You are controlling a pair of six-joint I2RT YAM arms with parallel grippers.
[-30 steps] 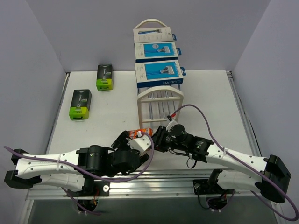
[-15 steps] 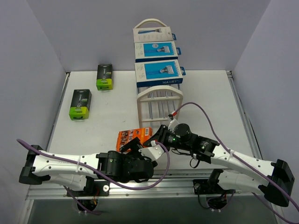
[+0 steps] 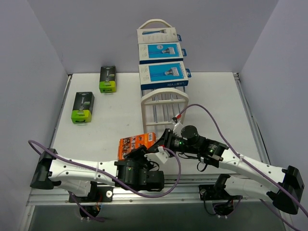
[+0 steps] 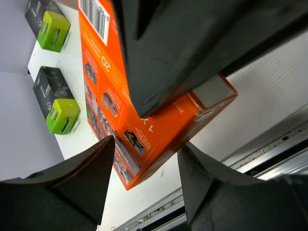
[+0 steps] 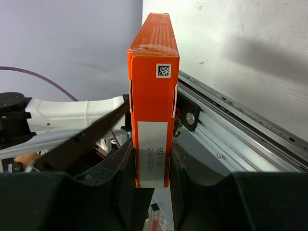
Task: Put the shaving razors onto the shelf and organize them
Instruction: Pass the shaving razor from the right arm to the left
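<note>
An orange razor box [image 3: 136, 142] hangs just above the table's near edge, gripped at one end by my right gripper [image 3: 162, 143]. The right wrist view shows that gripper [image 5: 151, 163] shut on the narrow end of the orange box [image 5: 153, 77]. My left gripper [image 3: 140, 153] sits just below the box, open. In the left wrist view the orange box [image 4: 110, 110] floats beyond the spread fingers [image 4: 82, 178] without touching them. The cream-white shelf [image 3: 163, 103] stands at the back with three blue-and-white razor boxes [image 3: 162, 73] on its tiers.
Two black-and-green razor boxes [image 3: 107, 79] [image 3: 82, 107] lie on the table at the far left. They also show in the left wrist view [image 4: 57, 98]. The metal rail [image 5: 240, 130] runs along the near table edge. Purple cables loop over both arms.
My left gripper has come down a little, and more of the orange box shows. The right gripper keeps hold of the box and has risen a little.
</note>
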